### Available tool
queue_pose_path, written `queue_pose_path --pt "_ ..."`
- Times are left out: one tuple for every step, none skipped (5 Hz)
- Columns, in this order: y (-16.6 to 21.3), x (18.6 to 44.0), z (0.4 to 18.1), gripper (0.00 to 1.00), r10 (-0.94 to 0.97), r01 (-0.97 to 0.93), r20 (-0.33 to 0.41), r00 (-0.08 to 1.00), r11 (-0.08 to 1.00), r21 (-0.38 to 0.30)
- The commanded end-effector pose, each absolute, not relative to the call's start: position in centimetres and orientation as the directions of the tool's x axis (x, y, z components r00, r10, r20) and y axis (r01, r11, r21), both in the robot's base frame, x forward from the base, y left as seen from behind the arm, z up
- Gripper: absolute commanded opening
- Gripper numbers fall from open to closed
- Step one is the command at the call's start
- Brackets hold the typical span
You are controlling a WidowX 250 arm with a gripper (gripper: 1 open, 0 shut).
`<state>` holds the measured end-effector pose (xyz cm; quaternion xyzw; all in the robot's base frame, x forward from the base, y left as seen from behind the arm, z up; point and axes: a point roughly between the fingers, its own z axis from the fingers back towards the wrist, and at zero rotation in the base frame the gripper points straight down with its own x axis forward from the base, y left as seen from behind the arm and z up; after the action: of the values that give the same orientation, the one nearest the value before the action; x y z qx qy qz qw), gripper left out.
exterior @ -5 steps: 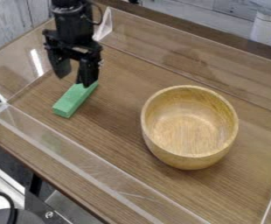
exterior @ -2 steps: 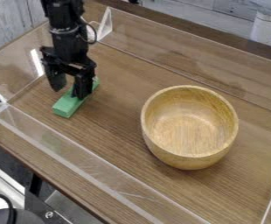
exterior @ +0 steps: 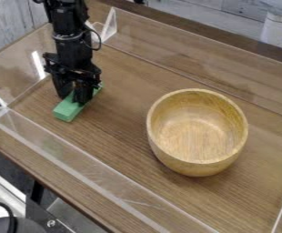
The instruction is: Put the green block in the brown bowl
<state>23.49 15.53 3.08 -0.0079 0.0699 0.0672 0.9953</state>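
The green block (exterior: 68,110) lies flat on the wooden table, left of centre, with only its near end showing below my gripper. My gripper (exterior: 75,89) points straight down over the block's far half, its black fingers (exterior: 61,86) low on either side of it and drawn in close. Whether the fingers press on the block, I cannot tell. The brown bowl (exterior: 198,130) stands empty on the right, well apart from the block and the gripper.
A clear plastic wall (exterior: 58,146) runs along the table's near edge and left side. A small clear plastic piece (exterior: 108,22) stands at the back behind the arm. Bare wood lies between block and bowl.
The gripper has come down and slightly left onto the block, covering more of it. Its fingers have narrowed from wide open toward the block's sides. Block and bowl have not moved.
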Motion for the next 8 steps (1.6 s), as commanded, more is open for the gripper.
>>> queue_pose_path --pt "16.0 24.3 4.8 0.00 0.133 -0.132 -0.088 0.987 0.991 0.021" --pt "15.8 24.4 5.4 0.00 0.130 -0.129 -0.082 0.988 0.991 0.023" --pt "15.6 24.6 6.0 0.00 0.128 -0.126 -0.075 0.989 0.992 0.025" --pt "15.1 24.9 7.0 0.00 0.121 -0.120 -0.060 0.991 0.992 0.025" --pt "14.7 25.2 7.9 0.00 0.115 -0.114 -0.047 0.992 0.993 0.024" --pt "13.5 25.8 9.0 0.00 0.090 -0.089 -0.031 0.995 0.996 0.014" --pt "10.5 26.9 10.5 0.00 0.031 -0.031 -0.007 1.000 1.000 0.002" --pt "6.1 28.4 11.5 0.00 -0.056 0.056 0.010 0.998 0.998 -0.007"
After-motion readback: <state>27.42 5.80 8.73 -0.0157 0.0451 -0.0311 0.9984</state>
